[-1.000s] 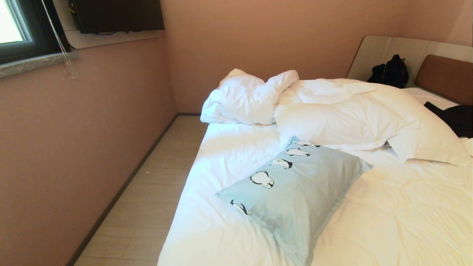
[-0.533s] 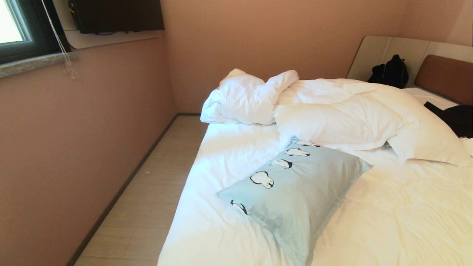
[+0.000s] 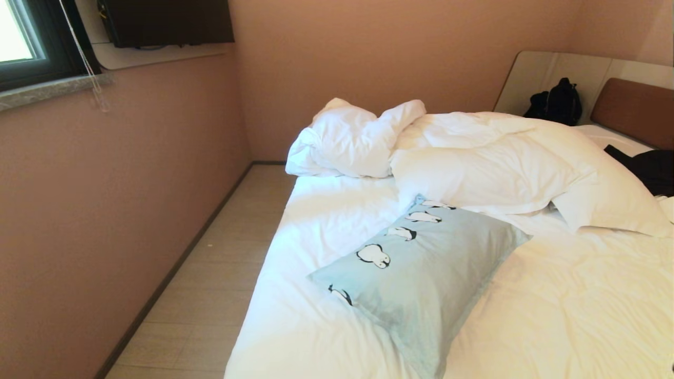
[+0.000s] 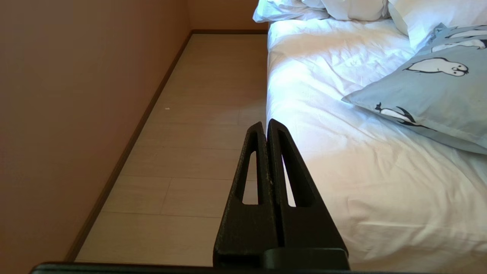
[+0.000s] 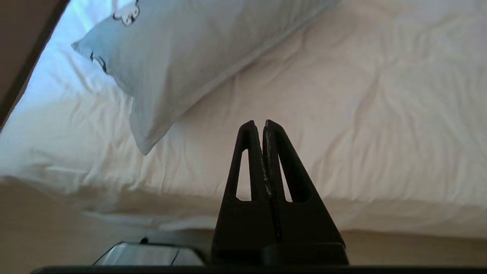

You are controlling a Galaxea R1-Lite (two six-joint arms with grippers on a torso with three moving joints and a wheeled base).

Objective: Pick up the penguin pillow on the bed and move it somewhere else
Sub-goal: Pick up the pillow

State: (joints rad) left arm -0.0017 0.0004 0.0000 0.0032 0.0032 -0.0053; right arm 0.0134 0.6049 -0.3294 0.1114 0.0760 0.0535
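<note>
Penguin pillow (image 3: 421, 273) runs diagonally across lower centre of the bed (image 3: 568, 316) — untouched. Right claw (image 5: 263, 125) clenched, empty, nearer; left claw (image 4: 266, 125) clenched too.

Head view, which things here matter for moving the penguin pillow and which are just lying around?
Belongs to the job:
penguin pillow
bed

Just lying about:
rumpled white duvet
black bag
dark garment

Bare sheet on the bed (image 3: 568, 316) lies open right of the penguin pillow (image 3: 421, 273). The rumpled duvet (image 3: 489, 168) blocks passage directly behind it. The floor strip (image 3: 210, 284) alongside is narrow.
</note>
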